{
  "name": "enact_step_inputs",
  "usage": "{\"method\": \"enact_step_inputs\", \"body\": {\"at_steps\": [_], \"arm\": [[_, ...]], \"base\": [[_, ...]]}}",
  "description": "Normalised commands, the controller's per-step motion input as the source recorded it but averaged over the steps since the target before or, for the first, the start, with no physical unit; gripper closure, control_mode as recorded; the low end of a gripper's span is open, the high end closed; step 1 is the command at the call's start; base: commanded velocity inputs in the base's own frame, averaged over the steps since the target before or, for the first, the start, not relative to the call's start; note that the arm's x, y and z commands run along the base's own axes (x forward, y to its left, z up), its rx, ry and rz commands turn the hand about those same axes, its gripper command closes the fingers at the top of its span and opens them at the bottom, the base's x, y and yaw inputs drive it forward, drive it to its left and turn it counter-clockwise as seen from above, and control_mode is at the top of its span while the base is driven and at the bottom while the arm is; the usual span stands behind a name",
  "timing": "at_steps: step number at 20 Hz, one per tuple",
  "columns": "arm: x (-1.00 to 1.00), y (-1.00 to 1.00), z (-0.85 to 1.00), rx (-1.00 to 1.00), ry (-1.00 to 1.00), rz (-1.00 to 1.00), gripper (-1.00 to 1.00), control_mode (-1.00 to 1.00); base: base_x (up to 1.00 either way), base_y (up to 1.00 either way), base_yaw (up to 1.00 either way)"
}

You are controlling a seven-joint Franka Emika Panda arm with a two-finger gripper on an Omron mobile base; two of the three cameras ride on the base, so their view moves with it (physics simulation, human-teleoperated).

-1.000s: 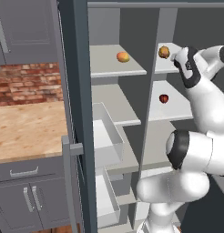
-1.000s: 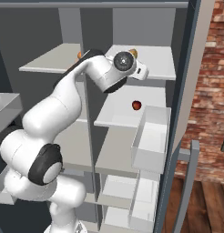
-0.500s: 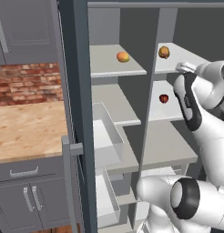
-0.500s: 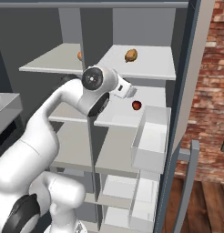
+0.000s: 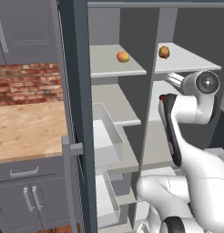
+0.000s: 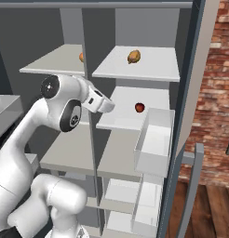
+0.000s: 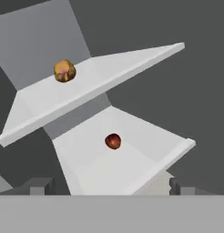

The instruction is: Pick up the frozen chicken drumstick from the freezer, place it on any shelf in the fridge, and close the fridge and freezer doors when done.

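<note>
The golden-brown drumstick (image 5: 164,52) (image 6: 133,56) (image 7: 64,71) lies on the top shelf (image 6: 153,65) of the unit's right-hand section, free of the gripper. My gripper (image 6: 107,106) (image 7: 109,187) hangs in front of the divider, below that shelf at the level of the second shelf. It is open, its fingertips (image 7: 41,185) far apart with nothing between them. Both slate-grey doors stand wide open: the left door (image 5: 75,113) and the right door (image 6: 195,93). No dispenser panel is visible on either.
A dark red apple (image 6: 140,108) (image 7: 113,141) sits on the second shelf under the drumstick. An orange fruit (image 5: 123,57) rests on the left section's top shelf. White door bins (image 5: 109,136) (image 6: 156,139) jut from both doors. A wooden counter (image 5: 27,127) lies to the left.
The arm has drawn back and down from the top shelf, away from the drumstick. The drumstick, apple and orange have stayed where they were.
</note>
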Motion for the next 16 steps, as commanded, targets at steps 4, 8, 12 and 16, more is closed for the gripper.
{"method": "enact_step_inputs", "body": {"at_steps": [4, 8, 12, 16], "arm": [[0.03, 0.31, -0.11, -0.06, 0.18, 0.00, -1.00, -1.00], [0.00, 0.24, -0.22, -0.04, 0.14, 0.08, -1.00, -1.00], [-0.23, 0.82, -0.08, -0.23, 0.07, 0.16, -1.00, -1.00], [-0.22, 0.24, -0.02, -0.01, 0.00, 0.09, -1.00, -1.00]], "base": [[0.00, 0.00, 0.00], [0.00, 0.00, 0.00], [0.00, 0.00, 0.00], [0.00, 0.00, 0.00]]}}
